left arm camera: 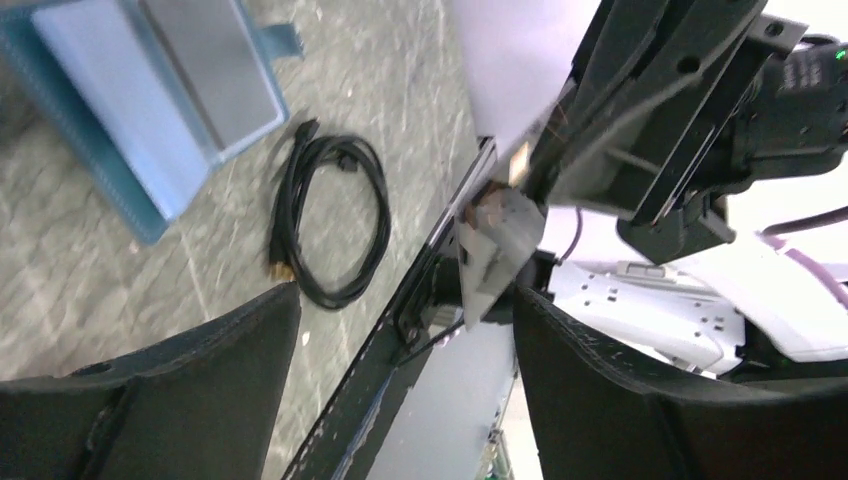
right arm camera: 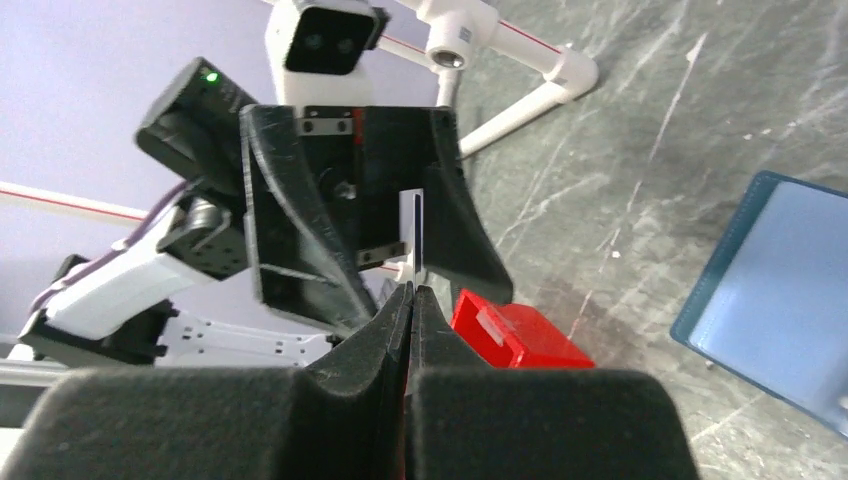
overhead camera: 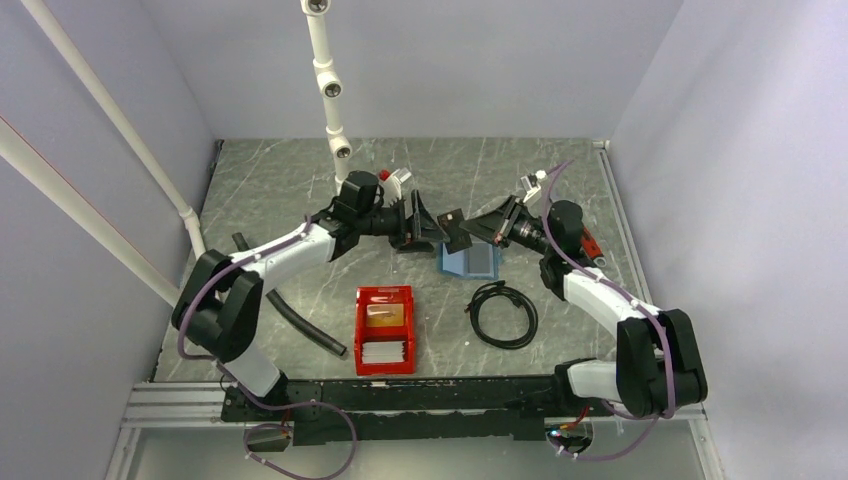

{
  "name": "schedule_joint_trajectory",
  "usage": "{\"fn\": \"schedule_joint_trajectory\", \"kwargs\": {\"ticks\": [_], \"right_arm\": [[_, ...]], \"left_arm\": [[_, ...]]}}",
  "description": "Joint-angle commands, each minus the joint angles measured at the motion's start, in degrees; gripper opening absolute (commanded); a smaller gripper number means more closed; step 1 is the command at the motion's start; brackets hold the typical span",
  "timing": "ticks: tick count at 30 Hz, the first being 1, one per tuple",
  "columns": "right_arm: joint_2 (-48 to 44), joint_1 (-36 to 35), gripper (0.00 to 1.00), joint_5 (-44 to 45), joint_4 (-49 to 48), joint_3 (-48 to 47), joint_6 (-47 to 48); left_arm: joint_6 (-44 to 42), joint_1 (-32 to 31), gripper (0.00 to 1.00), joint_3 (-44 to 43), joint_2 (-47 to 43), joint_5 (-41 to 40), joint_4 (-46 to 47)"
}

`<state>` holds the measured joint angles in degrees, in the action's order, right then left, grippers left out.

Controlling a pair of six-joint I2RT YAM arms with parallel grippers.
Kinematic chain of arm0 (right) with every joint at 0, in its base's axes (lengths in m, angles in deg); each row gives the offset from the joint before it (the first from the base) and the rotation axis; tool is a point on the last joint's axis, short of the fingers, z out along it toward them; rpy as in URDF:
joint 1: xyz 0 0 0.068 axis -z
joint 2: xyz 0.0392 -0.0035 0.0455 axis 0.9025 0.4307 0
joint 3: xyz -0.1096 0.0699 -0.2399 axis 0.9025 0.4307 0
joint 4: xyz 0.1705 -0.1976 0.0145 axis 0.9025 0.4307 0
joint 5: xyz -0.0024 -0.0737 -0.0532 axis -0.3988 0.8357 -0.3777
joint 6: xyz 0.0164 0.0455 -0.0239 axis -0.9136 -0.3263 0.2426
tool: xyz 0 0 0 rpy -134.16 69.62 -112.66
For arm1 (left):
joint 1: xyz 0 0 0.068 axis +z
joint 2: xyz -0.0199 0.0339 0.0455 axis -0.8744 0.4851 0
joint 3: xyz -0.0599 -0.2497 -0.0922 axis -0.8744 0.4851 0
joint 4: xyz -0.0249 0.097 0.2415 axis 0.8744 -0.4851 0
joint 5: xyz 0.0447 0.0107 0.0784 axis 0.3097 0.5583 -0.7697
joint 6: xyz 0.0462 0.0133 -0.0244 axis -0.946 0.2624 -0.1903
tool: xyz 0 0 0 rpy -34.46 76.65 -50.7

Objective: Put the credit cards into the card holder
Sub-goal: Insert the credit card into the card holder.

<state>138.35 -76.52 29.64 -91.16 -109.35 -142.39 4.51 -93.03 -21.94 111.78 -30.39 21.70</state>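
One card (right arm camera: pixel 412 228), pinched by right gripper (right arm camera: pixel 410 298), stands between left gripper (left arm camera: pixel 405 310) fingers (right arm camera: pixel 466 232).

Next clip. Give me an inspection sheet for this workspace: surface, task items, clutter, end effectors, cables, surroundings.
Surface: grey, white-veined table.
Job's things: card holder lies open, inside up; one black card held in the air; orange-gold card and whitish stack in the red bin.
Clutter: black hose on the table's left.
End effectors: right end effector shut on the black card; left end effector open, facing it.
Cables: coiled black cable near the card holder, apart; purple cables along both arms.
Surroundings: pale walls; white pipe mast carrying cameras.
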Motion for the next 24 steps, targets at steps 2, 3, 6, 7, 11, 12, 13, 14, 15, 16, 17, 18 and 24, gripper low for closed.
{"fn": "schedule_joint_trajectory", "kwargs": {"ticks": [2,3,6,7,11,12,13,14,15,16,17,18,24], "right_arm": [[0.22,1.57,0.00,-3.72,-11.66,0.37,-7.57],[0.62,1.84,0.00,-3.70,-13.26,0.79,-8.36],[2.31,2.39,0.00,-3.61,-17.80,1.94,-11.66],[2.94,2.47,0.00,-3.61,-19.11,2.19,-12.79],[4.04,2.94,0.00,-2.54,-21.77,3.03,-14.30],[4.18,3.16,0.00,-2.15,-21.50,3.18,-14.15],[4.26,3.42,0.00,-1.86,-21.57,3.38,-14.23],[4.45,3.70,0.00,-1.70,-21.68,3.45,-14.38],[4.62,4.03,0.00,-1.51,-21.71,3.64,-14.55],[4.82,4.43,0.00,-1.35,-21.83,3.79,-14.66],[5.09,4.71,0.00,-1.48,-21.86,3.85,-14.38],[5.38,5.04,0.00,-1.96,-20.39,3.62,-13.18],[9.45,7.17,0.44,8.57,33.58,-9.31,26.29]], "left_arm": [[10.48,-0.20,0.73,0.92,1.27,1.75,21.79],[11.97,-0.20,0.69,1.53,1.45,1.39,24.57],[14.71,-0.29,0.61,2.48,2.37,0.47,30.71],[15.36,-0.33,0.58,2.58,2.83,0.41,32.34],[15.30,-0.76,0.40,0.99,4.36,0.13,32.64],[14.75,-0.89,0.35,0.50,4.69,-0.15,31.50],[14.08,-1.03,0.27,0.05,5.20,-0.42,29.68],[13.63,-1.08,0.22,-0.47,5.62,-0.64,28.39],[13.28,-1.08,0.11,-1.01,6.27,-0.58,27.44],[13.02,-1.08,0.07,-1.52,6.97,-0.48,26.75],[12.65,-1.08,0.00,-2.10,7.76,-0.29,25.89],[11.79,-1.02,0.00,-3.03,8.64,0.06,23.91],[-9.13,-0.70,0.00,-23.12,18.67,1.25,-19.00]]}}
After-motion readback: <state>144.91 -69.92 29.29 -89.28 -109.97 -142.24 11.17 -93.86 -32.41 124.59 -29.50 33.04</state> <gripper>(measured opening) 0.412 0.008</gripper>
